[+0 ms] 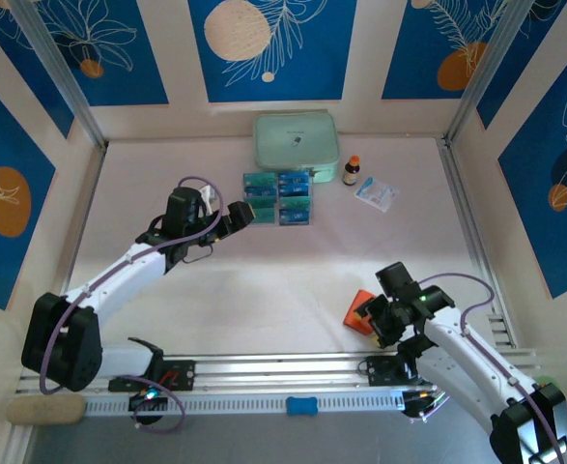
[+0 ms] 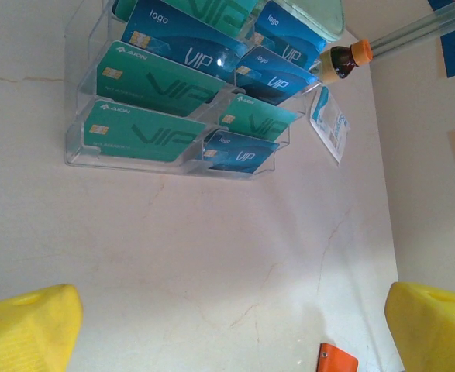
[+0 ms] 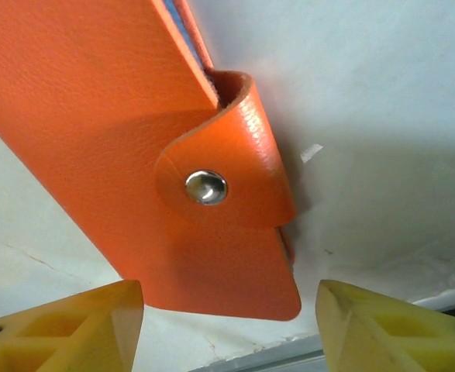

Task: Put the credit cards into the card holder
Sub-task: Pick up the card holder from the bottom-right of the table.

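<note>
The cards [image 2: 157, 81] are sitting in the rack [image 2: 74, 151], and the orange holder [image 1: 362, 311] is lying shut by the right arm.

The teal and blue cards are standing in rows in the clear rack at the far middle of the table [image 1: 293, 271]. The holder is lying well apart from them, near the front edge on the right side, with its flap snapped down over a silver button [image 3: 206, 187]. The right gripper [image 3: 227, 325] is hanging just by the holder with its yellow fingers partly open, gripping nothing. The left gripper [image 2: 227, 325] is pointing at the rack, near it but not touching, and its fingers are spread wide, with nothing between them. A green case [image 1: 296, 147] is lying just behind the rack, with a small bottle [image 1: 351, 171] and a white sachet [image 1: 376, 193] sitting to its right.
</note>
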`<act>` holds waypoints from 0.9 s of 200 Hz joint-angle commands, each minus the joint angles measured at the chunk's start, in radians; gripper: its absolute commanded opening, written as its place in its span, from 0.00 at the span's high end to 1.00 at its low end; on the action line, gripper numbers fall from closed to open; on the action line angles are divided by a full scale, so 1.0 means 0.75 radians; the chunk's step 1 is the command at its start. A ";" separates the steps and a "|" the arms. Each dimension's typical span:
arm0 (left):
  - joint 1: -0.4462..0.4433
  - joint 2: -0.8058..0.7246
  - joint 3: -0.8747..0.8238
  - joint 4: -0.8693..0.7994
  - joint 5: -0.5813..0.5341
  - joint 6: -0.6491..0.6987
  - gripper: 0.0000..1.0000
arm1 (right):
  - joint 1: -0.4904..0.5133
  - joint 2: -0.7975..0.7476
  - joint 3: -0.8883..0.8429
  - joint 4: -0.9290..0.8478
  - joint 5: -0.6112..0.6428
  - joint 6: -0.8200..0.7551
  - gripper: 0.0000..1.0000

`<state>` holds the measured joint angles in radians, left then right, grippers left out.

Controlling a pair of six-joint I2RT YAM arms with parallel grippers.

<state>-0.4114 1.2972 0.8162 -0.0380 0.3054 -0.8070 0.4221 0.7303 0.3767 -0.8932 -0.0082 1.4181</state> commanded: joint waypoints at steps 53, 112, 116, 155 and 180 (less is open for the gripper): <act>-0.030 -0.005 0.022 0.040 -0.001 -0.017 0.00 | 0.046 -0.006 -0.042 0.027 -0.006 0.102 0.56; -0.038 -0.012 0.020 0.044 0.001 -0.020 0.00 | 0.049 -0.059 -0.050 0.001 0.007 0.120 0.71; -0.038 -0.013 0.020 0.046 0.003 -0.019 0.00 | 0.049 -0.064 -0.052 0.002 0.009 0.121 0.75; -0.038 -0.012 0.022 0.050 0.006 -0.016 0.00 | 0.049 -0.079 -0.057 0.002 0.007 0.124 0.99; -0.038 -0.016 0.020 0.047 0.007 -0.016 0.00 | 0.049 -0.090 -0.022 0.021 0.013 0.073 1.00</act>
<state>-0.4286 1.2972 0.8162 -0.0254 0.3054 -0.8131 0.4526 0.6758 0.3500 -0.8600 -0.0036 1.4956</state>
